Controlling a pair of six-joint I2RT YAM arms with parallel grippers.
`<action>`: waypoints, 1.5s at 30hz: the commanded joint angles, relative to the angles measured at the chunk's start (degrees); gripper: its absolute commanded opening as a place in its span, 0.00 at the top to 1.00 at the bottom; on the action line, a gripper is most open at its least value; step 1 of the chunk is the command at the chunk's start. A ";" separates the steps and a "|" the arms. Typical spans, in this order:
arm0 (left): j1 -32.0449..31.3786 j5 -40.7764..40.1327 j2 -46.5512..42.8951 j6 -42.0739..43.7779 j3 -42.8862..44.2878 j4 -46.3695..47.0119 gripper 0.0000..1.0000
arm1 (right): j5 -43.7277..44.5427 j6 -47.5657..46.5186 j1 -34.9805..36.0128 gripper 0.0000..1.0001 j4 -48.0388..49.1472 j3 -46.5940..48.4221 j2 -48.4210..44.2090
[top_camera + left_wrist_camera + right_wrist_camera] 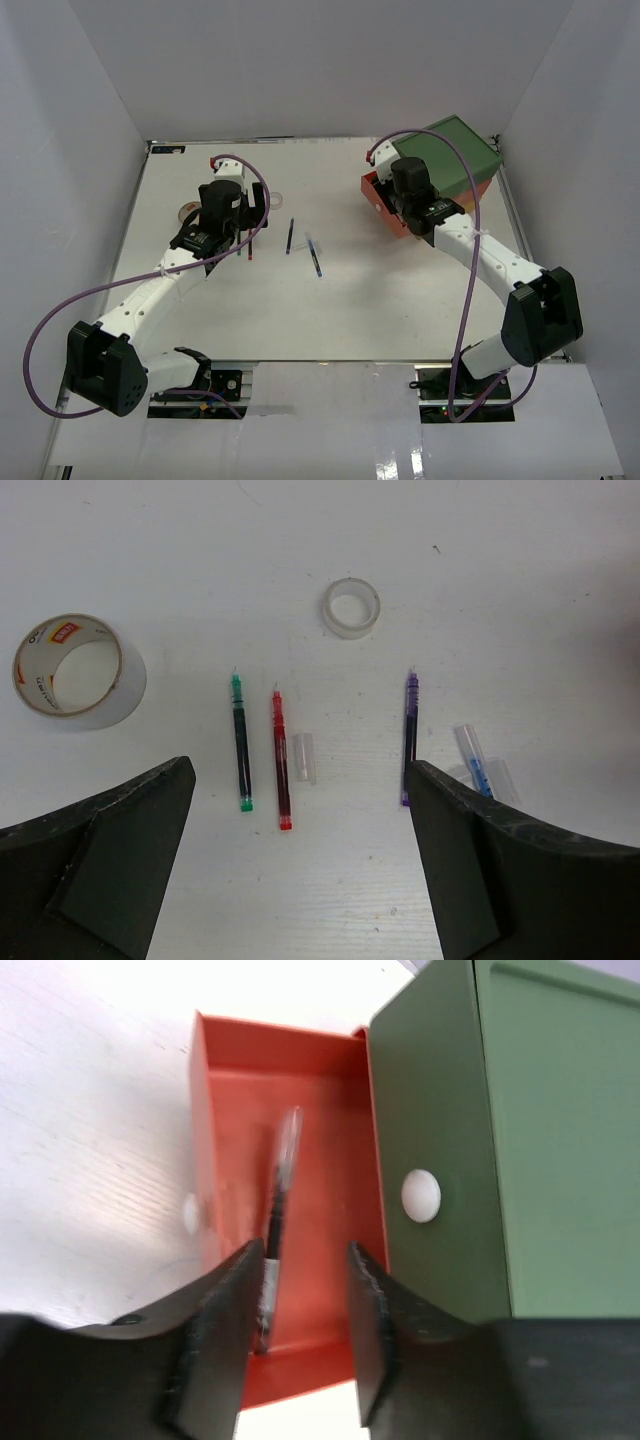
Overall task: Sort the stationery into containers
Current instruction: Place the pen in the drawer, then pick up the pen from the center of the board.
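Note:
The three-drawer chest (455, 150) stands at the back right, its orange-red middle drawer (378, 195) pulled out. In the right wrist view a thin dark pen (277, 1205) lies inside that drawer (330, 1120), beside the green drawer front (440, 1110). My right gripper (304, 1265) hovers over the drawer, jaws apart and empty. My left gripper (300, 870) is open and empty above the table. Ahead of it lie a green pen (241, 745), a red pen (281, 762), a purple pen (409, 735), a blue pen (476, 765), a beige tape roll (75, 670) and a clear tape roll (351, 607).
A loose clear pen cap (304, 757) lies next to the red pen. White walls close in the table (330, 310) on the left, back and right. A white knob (421, 1196) sticks out of the green drawer front.

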 commanded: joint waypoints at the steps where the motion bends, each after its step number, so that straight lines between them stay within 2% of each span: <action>1: 0.10 0.54 -0.89 0.36 0.01 0.59 0.02 | -4.11 -0.45 0.15 0.52 -0.62 3.89 -0.49; 2: 0.10 0.46 -0.81 0.36 0.02 0.67 0.02 | -4.47 -0.10 0.23 0.49 -0.71 4.07 -0.66; 6: 0.10 0.55 -0.54 0.36 0.02 0.50 0.02 | -6.22 2.45 1.37 0.46 -1.77 4.51 -1.89; 10: 0.10 0.63 -0.63 0.27 0.02 0.50 0.02 | -9.47 9.55 6.71 0.43 -1.33 2.41 -3.04; 13: 0.10 0.37 -0.63 0.19 0.02 0.50 0.02 | -8.60 14.04 11.90 0.40 0.42 0.21 -1.99; 19: 0.10 -0.77 -0.81 0.10 -0.07 0.50 0.02 | -6.67 26.43 18.42 0.39 5.34 -3.49 5.91; 27: 0.10 -1.04 -0.98 0.01 -0.07 0.59 0.02 | -5.53 32.51 24.48 0.40 6.85 -1.21 15.85; 33: 0.10 -1.21 -1.25 0.01 -0.07 0.50 0.02 | -4.47 34.27 25.98 0.45 6.49 0.20 21.30; 39: 0.10 -1.48 -1.51 0.10 -0.16 0.59 0.02 | -3.42 35.41 26.25 0.54 6.76 0.73 25.09; 45: 0.10 -1.65 -1.51 0.10 -0.16 0.67 0.02 | -0.70 36.12 26.34 0.75 6.23 0.12 24.65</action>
